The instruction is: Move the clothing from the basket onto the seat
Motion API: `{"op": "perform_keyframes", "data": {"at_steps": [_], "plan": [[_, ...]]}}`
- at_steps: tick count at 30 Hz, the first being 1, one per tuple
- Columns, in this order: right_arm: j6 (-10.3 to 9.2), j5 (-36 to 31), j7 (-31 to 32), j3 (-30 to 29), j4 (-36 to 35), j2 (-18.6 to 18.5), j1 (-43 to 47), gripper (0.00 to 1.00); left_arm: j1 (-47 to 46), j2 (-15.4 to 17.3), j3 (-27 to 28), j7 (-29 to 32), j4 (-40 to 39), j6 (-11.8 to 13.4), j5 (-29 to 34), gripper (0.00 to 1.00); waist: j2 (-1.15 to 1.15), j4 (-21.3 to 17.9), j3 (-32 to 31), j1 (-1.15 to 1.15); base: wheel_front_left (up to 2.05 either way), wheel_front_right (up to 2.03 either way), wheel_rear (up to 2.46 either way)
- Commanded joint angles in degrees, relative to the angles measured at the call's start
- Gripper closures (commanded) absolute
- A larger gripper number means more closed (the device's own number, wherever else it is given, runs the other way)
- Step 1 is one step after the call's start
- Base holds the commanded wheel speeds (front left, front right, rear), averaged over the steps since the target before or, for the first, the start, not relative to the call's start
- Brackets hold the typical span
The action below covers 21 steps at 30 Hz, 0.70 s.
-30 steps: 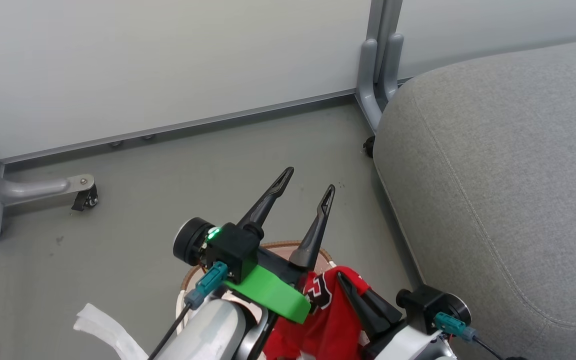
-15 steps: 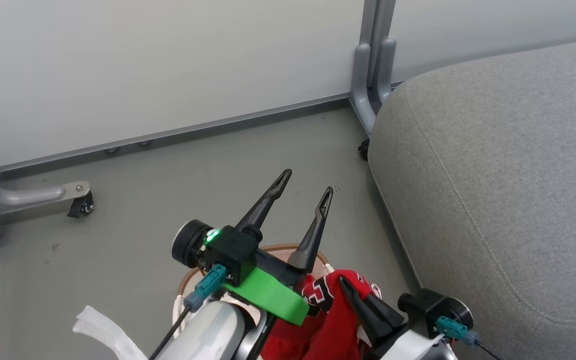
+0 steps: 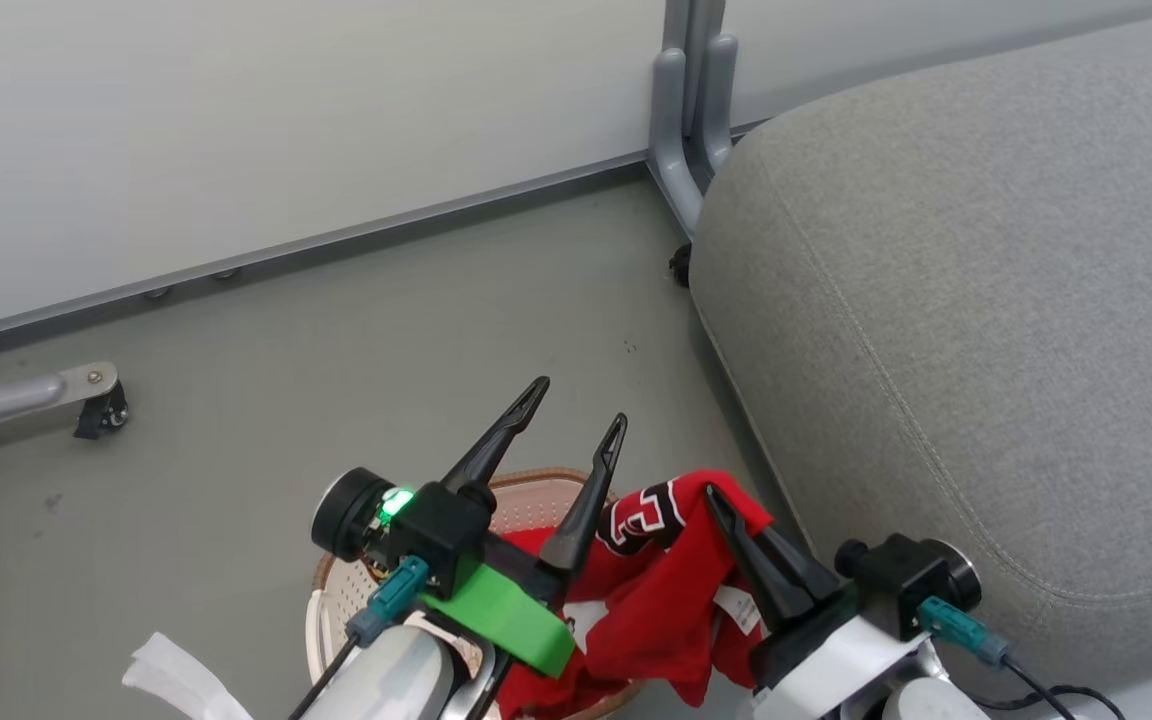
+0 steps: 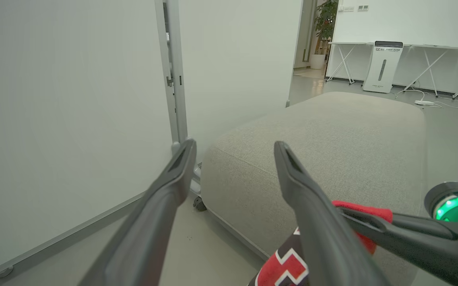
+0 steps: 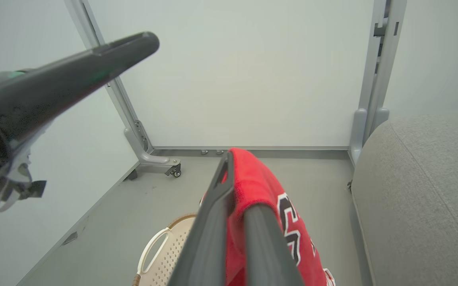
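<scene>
My right gripper [image 3: 714, 497] is shut on the red clothing [image 3: 671, 600], pinching a fold near its top. The garment hangs from the fingers down into the basket [image 3: 534, 477], whose brown rim and cream perforated wall show under my arms. My left gripper [image 3: 578, 405] stands open and empty above the basket's far rim, left of the clothing. The grey seat [image 3: 946, 300] lies to the right, close beside the right gripper. In the right wrist view the gripper [image 5: 232, 169] holds the clothing [image 5: 262, 186] above the basket [image 5: 165, 254]. The left wrist view has its gripper [image 4: 235, 153] facing the seat [image 4: 332, 131].
White partition panels in grey frames close off the far side. A grey post [image 3: 691, 100] stands at the seat's corner and a caster foot [image 3: 96, 400] juts out at the left. A white strip [image 3: 176, 680] lies beside the basket. Bare grey floor [image 3: 386, 340] lies ahead.
The head camera has swung right, shifting the scene left. My right gripper has risen a little with the clothing and drawn more of it up beside the seat. The left gripper stays open.
</scene>
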Motion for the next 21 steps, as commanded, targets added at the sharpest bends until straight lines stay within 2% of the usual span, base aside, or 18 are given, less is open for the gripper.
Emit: {"op": "perform_keyframes", "data": {"at_steps": [1,5,14,21], "plan": [[0.00,-0.50,-0.31,-0.90,-1.05,-0.15,-0.41,1.00,0.89,0.87,0.09,-0.37,0.21,-0.54,0.81,0.00,0.61,-2.22,2.04,0.00,0.00,0.00,0.00],[0.00,-1.09,-0.30,-2.83,-3.70,0.15,-0.10,1.00,1.75,3.34,0.94,-0.43,-0.09,-1.64,1.63,0.00,0.61,-5.16,4.07,0.00,0.00,0.00,0.00],[0.00,-2.25,-0.30,-6.81,-9.86,0.92,1.76,1.00,6.32,8.11,4.99,-0.44,-6.70,-4.35,1.62,0.00,0.61,-12.79,7.98,0.00,0.00,0.00,0.00],[0.00,-2.67,-0.30,-8.76,-13.87,1.69,2.90,1.00,8.79,10.87,6.41,-0.45,-8.66,-4.75,4.13,0.00,0.61,-19.34,11.18,0.00,0.00,0.00,0.00]]}}
